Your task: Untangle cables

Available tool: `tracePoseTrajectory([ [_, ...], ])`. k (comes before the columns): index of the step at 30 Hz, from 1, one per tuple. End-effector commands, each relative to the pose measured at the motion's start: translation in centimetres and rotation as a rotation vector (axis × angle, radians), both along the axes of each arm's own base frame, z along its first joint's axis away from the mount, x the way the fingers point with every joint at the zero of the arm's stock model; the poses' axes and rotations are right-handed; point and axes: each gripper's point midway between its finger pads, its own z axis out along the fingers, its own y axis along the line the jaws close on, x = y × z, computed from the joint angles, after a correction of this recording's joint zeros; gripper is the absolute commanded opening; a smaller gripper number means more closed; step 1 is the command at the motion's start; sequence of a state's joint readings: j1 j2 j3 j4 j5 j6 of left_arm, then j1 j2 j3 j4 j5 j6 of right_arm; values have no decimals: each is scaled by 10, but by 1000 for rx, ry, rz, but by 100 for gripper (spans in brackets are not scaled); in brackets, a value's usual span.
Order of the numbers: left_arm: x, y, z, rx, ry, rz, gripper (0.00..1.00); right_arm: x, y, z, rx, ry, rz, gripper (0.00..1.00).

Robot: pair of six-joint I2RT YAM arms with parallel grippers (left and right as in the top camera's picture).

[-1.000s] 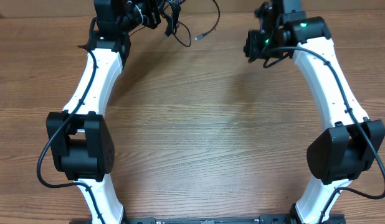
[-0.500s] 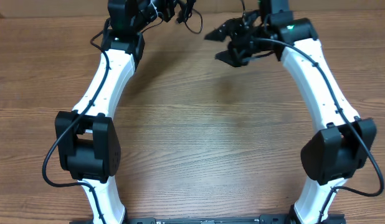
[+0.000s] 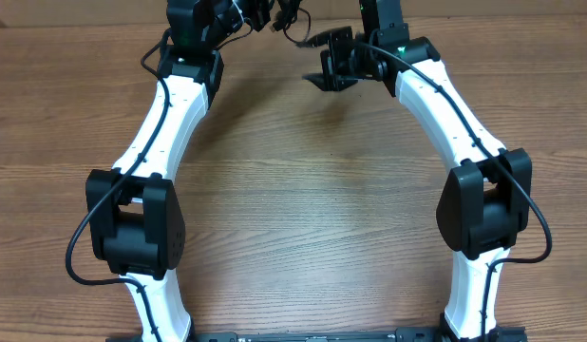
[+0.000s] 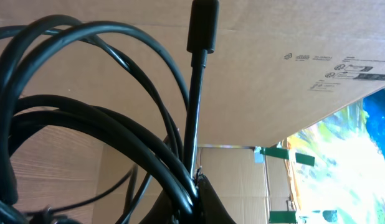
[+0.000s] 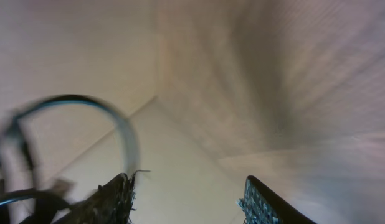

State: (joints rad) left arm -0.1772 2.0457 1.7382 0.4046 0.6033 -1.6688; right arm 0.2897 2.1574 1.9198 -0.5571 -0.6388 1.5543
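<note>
Wooden table [image 3: 293, 190], left claw [image 3: 260, 14] clamped on cables [image 4: 194, 112], right claw [image 5: 186, 186] apart

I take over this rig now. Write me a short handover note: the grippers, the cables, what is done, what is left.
Left gripper: shut on the cables, holding the tangled bundle at the far edge of the table.
Right gripper: open and empty, close beside the bundle. A blurred loop shows to its left.
Done: the bundle is gripped. No cord looks separated yet.
Left: probably take one cord with the right gripper, draw it out of the loops, lay it down, then repeat for the others.
</note>
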Motion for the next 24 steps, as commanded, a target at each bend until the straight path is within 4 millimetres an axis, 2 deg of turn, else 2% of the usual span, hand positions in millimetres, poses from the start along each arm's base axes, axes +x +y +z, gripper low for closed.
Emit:
tracePoseTrajectory([
  [1, -13, -9, 26, 0, -66, -35, 4, 10, 6, 17, 47, -35, -43, 55],
  [5, -16, -17, 27, -6, -62, -48, 4, 14, 14, 27, 77, -66, -45, 54],
  [6, -16, -19, 27, -7, -63, -46, 4, 13, 17, 28, 80, -73, -39, 49],
  [8, -14, -20, 28, -15, -58, -28, 4, 9, 23, 28, 75, -76, -21, 31],
  [11, -10, -16, 31, -24, -71, 13, 4, -3, 22, 12, 6, -70, 38, 4],
  [12, -8, -12, 35, -28, -84, 27, 4, -9, 20, 4, -35, -71, 69, 4],
  [15, -4, -1, 42, -7, -145, 73, 4, -27, -11, -30, -201, -19, 124, 4],
  [18, -2, 11, 47, 33, -204, 91, 4, -39, -67, -60, -361, 108, 82, 4],
  [20, 0, 20, 46, 63, -229, 101, 4, -41, -104, -69, -428, 146, 60, 4],
  [22, 3, 33, 46, 80, -241, 114, 4, -39, -140, -74, -498, 111, 91, 4],
  [24, 6, 43, 46, 82, -240, 132, 4, -37, -159, -75, -539, 54, 149, 4],
])
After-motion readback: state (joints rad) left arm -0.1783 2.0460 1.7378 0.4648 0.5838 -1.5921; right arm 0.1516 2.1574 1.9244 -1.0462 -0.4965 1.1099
